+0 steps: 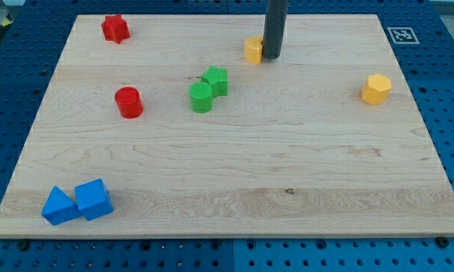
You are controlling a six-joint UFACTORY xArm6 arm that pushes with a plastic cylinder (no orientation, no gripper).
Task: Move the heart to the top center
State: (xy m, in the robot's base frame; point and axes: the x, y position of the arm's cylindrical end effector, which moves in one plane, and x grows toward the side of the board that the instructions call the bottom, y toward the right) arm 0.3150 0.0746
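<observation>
The yellow heart (pixel 253 50) lies near the view's top centre on the wooden board (pixel 234 174). My tip (pixel 273 57) stands right beside it, touching or nearly touching its right side. The dark rod rises from there out of the view's top. Part of the heart's right edge is hidden behind the rod.
A yellow pentagon-like block (pixel 376 88) lies at the right. A green round block (pixel 201 97) and a green star (pixel 215 81) touch just left of centre. A red cylinder (pixel 128 102) and a red star (pixel 115 29) are at the left. A blue triangle (pixel 59 206) and a blue cube (pixel 94 199) sit at the bottom left.
</observation>
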